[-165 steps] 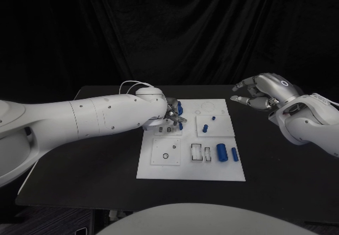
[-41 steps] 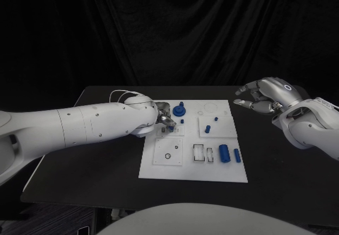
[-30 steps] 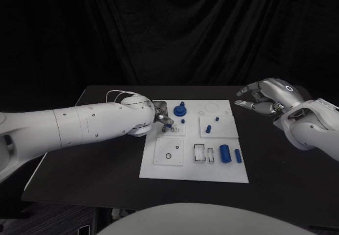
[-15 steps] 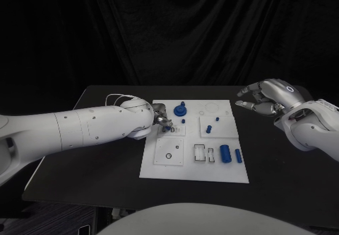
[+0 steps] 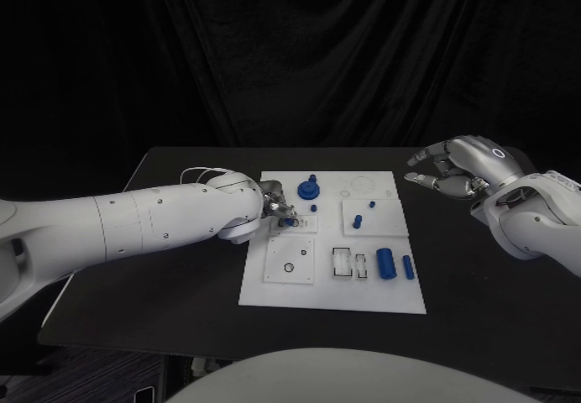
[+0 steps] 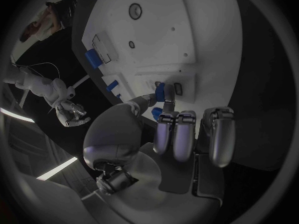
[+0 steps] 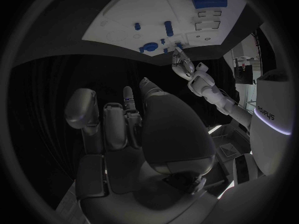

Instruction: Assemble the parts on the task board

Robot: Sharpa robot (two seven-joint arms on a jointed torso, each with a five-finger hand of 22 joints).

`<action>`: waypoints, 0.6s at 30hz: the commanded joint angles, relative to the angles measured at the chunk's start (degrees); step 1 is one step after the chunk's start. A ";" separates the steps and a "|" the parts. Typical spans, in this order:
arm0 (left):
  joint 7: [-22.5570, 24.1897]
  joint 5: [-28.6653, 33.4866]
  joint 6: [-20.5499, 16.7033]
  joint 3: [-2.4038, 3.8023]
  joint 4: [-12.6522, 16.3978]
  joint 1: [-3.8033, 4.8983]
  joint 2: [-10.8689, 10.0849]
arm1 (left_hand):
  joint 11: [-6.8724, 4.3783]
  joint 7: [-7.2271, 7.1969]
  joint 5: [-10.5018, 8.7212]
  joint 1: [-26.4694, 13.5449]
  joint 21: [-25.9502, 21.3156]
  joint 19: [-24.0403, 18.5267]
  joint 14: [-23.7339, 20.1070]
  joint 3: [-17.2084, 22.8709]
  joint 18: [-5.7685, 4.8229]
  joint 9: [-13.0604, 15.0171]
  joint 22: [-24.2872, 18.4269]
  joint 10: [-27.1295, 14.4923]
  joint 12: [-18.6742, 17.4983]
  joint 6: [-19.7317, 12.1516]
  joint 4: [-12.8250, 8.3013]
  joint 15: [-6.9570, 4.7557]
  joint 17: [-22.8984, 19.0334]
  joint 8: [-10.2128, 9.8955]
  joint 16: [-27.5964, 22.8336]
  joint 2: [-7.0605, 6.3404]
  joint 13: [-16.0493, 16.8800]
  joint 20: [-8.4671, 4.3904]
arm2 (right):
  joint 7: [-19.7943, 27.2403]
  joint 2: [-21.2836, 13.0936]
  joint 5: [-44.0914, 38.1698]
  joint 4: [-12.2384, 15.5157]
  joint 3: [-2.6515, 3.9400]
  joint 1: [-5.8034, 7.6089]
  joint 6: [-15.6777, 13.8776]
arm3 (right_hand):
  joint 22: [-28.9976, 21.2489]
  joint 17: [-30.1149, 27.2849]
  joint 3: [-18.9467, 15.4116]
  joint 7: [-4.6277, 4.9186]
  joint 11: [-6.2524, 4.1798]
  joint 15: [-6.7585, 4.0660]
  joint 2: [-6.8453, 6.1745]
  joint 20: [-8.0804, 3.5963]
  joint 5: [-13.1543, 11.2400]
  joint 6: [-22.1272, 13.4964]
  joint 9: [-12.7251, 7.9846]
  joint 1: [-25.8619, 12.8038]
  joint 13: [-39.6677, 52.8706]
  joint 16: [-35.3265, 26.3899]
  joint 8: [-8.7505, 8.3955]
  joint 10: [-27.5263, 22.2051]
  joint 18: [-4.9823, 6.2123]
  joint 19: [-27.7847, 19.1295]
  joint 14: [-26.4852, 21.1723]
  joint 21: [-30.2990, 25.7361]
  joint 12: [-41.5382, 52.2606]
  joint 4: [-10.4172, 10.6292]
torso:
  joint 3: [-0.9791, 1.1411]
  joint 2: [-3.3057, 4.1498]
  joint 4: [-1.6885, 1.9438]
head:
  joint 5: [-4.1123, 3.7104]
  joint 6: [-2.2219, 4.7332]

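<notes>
Here the left hand pinches a small blue part at the task board's left edge.
The right hand hovers off the board's far right corner, fingers apart, holding nothing; a blue cylinder lies near the right edge.

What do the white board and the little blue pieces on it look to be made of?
The task board looks like matte white plastic: flat, even, no glare, with cut recesses. The blue parts, such as the big cylinder, seem to be plastic too, uniformly coloured with a soft sheen. Neither can be confirmed from the look alone.
</notes>
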 commanded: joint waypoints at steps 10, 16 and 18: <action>1.83 2.17 -2.46 0.03 0.24 -0.51 0.02 | -0.33 -0.41 -0.09 -0.16 -0.37 -0.23 6.06 3.10 0.53 -0.03 8.83 5.86 0.21 0.00 -2.59 -0.53 15.09 -0.36 0.16 0.62 15.09 0.00 | -0.92 0.07 -0.18 -0.04 0.04 -0.19 -0.01 | 7.67 2.51 0.42 -0.02 0.10 0.13 0.16 -0.05 0.28 0.50 -0.09 0.33 3.80 -0.37 -0.06 -0.19 0.20 0.30 0.58 -0.36 -0.23 0.08 | 0.03 -0.06 0.02 | 0.09 -0.01; 2.57 2.18 -3.47 0.03 0.15 -0.70 0.09 | -0.32 -0.40 -0.07 -0.20 -0.39 -0.24 6.06 3.04 0.54 -0.02 8.82 5.86 0.21 0.00 -2.51 -0.53 15.09 -0.40 0.16 0.66 15.09 0.00 | -0.91 0.12 -0.18 -0.07 0.04 -0.23 0.02 | 7.67 2.51 0.42 -0.02 0.10 0.13 0.16 -0.05 0.28 0.50 -0.09 0.33 3.80 -0.37 -0.06 -0.19 0.20 0.30 0.58 -0.36 -0.23 0.08 | -0.02 0.04 0.04 | 0.08 -0.01; 2.73 2.19 -3.79 0.03 0.09 -0.76 0.15 | -0.32 -0.40 -0.07 -0.20 -0.39 -0.24 6.06 3.04 0.54 -0.02 8.82 5.86 0.21 0.00 -2.51 -0.53 15.09 -0.40 0.16 0.66 15.09 0.00 | -0.93 0.11 -0.18 -0.08 0.04 -0.24 0.01 | 7.67 2.51 0.42 -0.02 0.10 0.13 0.16 -0.05 0.28 0.50 -0.09 0.33 3.80 -0.37 -0.06 -0.19 0.20 0.30 0.58 -0.36 -0.23 0.08 | -0.03 0.04 0.05 | 0.04 -0.01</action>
